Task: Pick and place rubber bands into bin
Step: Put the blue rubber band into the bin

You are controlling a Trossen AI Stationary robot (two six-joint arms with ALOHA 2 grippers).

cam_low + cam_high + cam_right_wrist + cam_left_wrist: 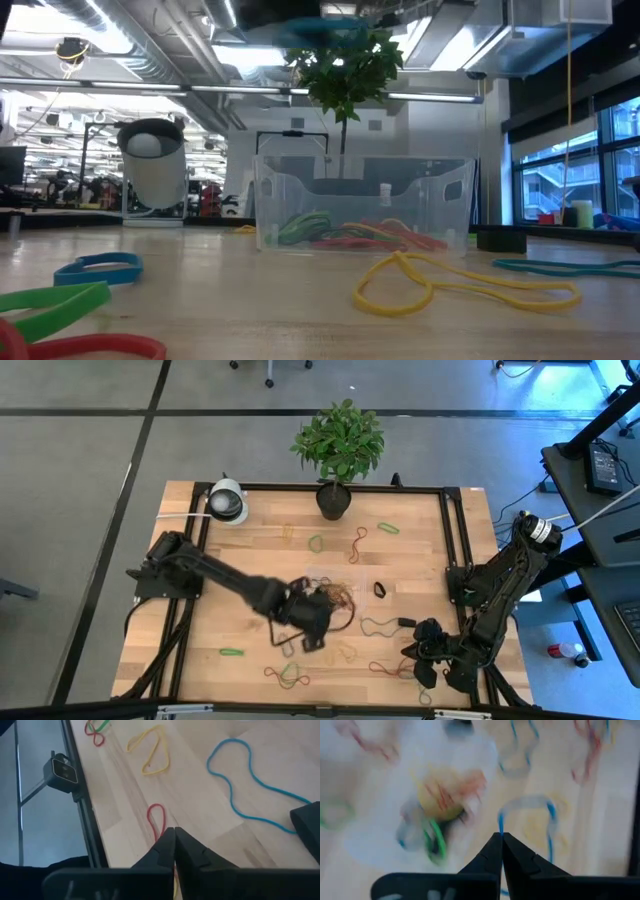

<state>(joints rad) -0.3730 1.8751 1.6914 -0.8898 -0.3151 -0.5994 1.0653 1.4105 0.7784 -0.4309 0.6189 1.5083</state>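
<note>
The bin point(365, 205) is a clear tray at the table's middle point(318, 575) with several coloured rubber bands lying in it. My left gripper point(501, 837) hangs near the bin's near side point(315, 638), shut on a blue rubber band point(550, 815). My right gripper point(174, 831) is shut low at the near right point(408, 660), its tips above the near end of a red rubber band point(156, 817) that lies flat on the wood. Loose bands lie around: yellow point(150, 750), blue point(235, 775), green point(231, 652). My left gripper pinches one strand of the blue band point(500, 822) between its two fingertips, coming from above and slanting down. The rest of the loop hangs slack beyond and below the fingers, over the table. My right gripper's fingertips hide the red band's near end point(161, 831); I cannot tell whether they touch it.
A potted plant point(333, 500) and a white dome point(228, 502) stand at the far edge. A small black ring point(380, 589) and a black block point(405, 622) lie right of the bin. A black box point(62, 770) sits on the frame at the near edge.
</note>
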